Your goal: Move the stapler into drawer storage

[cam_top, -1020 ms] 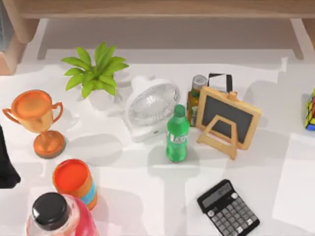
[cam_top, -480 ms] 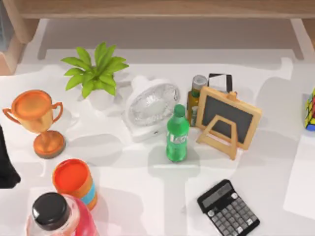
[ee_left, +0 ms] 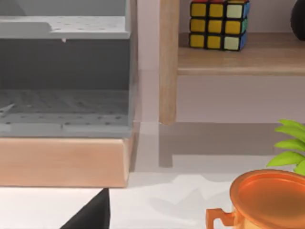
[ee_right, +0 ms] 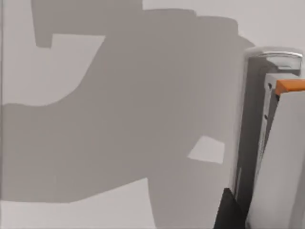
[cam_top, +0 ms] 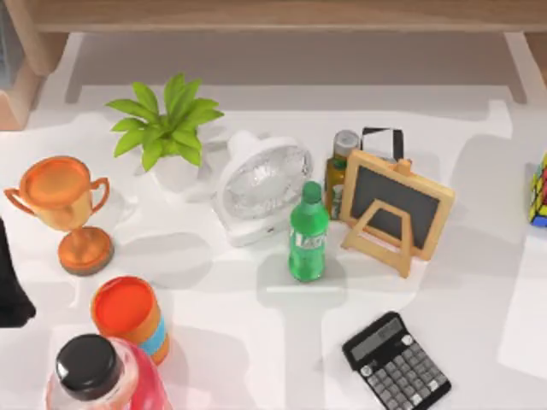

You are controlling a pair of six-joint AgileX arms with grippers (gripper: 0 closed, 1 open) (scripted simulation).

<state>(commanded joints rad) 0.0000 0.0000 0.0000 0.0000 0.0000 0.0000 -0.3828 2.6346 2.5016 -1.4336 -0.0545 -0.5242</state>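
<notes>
**Right gripper.** A dark wedge of the right gripper enters the right wrist view, cut off by the frame. Whether the jaws are spread or pressed together cannot be told. Just beside the wedge stands the stapler, a narrow pale grey bar with a thin dark line and an orange tab at one end, also cut by the frame. Contact between the two cannot be confirmed. Behind them lies a flat white surface under broad grey shadow.

**Left gripper.** A black corner of the left gripper shows in the left wrist view, and its jaw state cannot be told. The left arm sits at the table's left edge.

**Surroundings.**
- A grey drawer unit on a wooden base faces the left wrist, beside a wooden shelf carrying a puzzle cube.
- On the white table:
  - a glossy orange trophy;
  - a leafy plant;
  - a round white fan;
  - a green bottle;
  - a brown bottle, half hidden behind a wood-framed chalkboard;
  - a dark calculator;
  - an orange cup;
  - a pink bottle, cut off at the frame edge.
</notes>
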